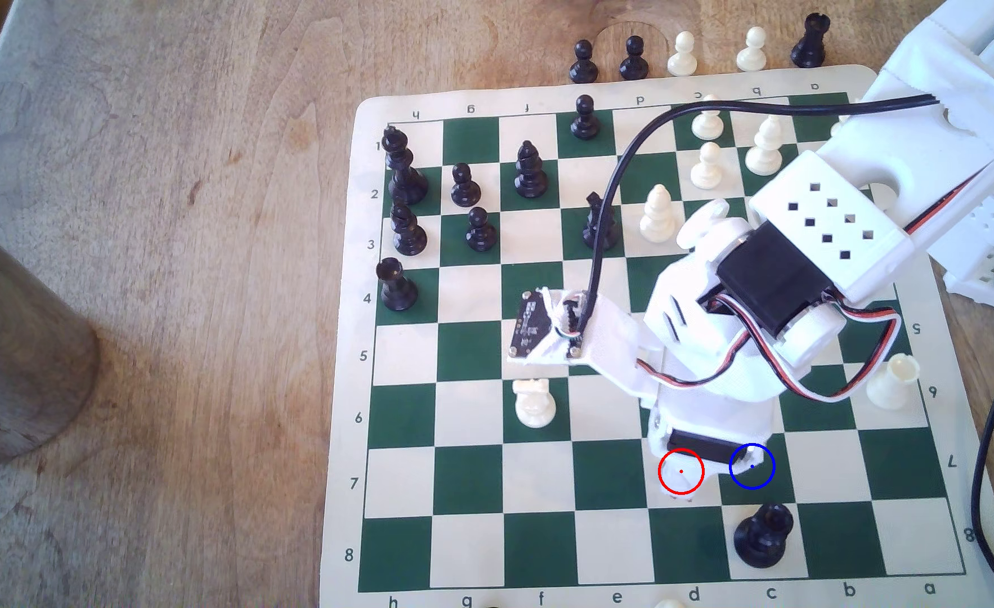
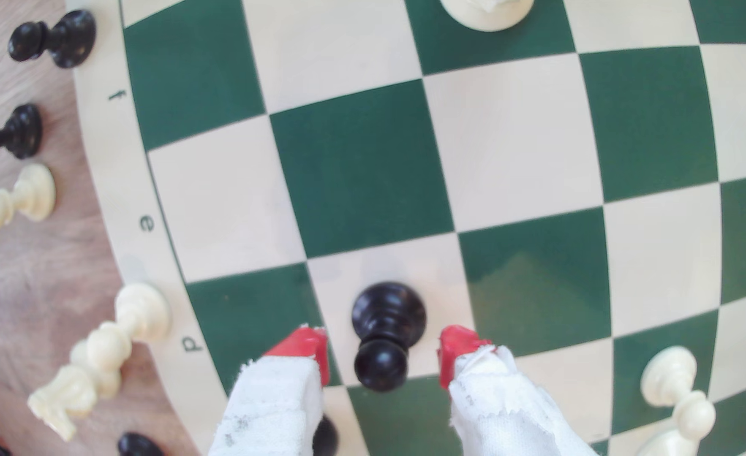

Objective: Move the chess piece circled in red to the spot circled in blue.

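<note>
Claw (image 2: 383, 355) spread astride black pawn (image 2: 386, 326)

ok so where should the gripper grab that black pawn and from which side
Best bet: the thin neck just under the ball head of the black pawn, coming straight down from above. It stands upright on a cream square, and the gripper is open with one red fingertip either side. The flared base would likely slip.
</note>
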Tool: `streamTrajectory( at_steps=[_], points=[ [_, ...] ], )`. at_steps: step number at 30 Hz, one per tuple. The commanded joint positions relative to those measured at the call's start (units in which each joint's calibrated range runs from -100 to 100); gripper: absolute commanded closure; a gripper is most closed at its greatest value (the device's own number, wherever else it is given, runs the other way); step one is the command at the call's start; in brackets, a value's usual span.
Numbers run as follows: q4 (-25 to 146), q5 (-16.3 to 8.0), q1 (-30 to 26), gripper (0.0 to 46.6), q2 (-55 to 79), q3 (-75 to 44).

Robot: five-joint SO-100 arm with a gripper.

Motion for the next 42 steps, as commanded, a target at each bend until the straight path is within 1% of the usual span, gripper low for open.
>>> streamTrajectory(
  at_steps=[1, 3, 4, 5, 6, 7, 11, 15, 17, 20, 23, 26, 30, 34, 42],
  points=[
    [0.6, 0.3, -0.7, 35.7, -1.3, -4.3],
    [0.6, 0.3, -0.8, 38.6, -1.1, -4.3],
    [0.6, 0.3, -1.0, 42.5, -1.0, -4.3],
    [0.6, 0.3, -1.0, 44.6, -1.0, -4.3],
    [0.6, 0.4, -1.0, 46.1, -1.0, -4.3],
    [0.6, 0.5, -1.0, 46.4, -1.0, -4.3],
    [1.1, 1.1, -0.8, 46.4, -2.2, -4.3],
    [4.0, 2.6, 0.6, 46.4, -12.8, -2.5],
    [6.2, 3.0, 2.0, 46.4, -18.1, -3.0],
    [8.7, 3.0, 2.4, 46.4, -21.8, -2.5],
    [10.5, 3.2, 1.8, 46.4, -26.8, 3.3],
    [10.7, 3.5, -0.5, 46.4, -29.8, 11.2],
    [9.3, 3.7, -3.7, 46.4, -30.7, 17.1],
    [7.2, 3.1, -5.5, 46.4, -29.2, 18.2],
    [1.3, 2.7, -5.8, 46.4, -21.6, 16.2]
  ],
)
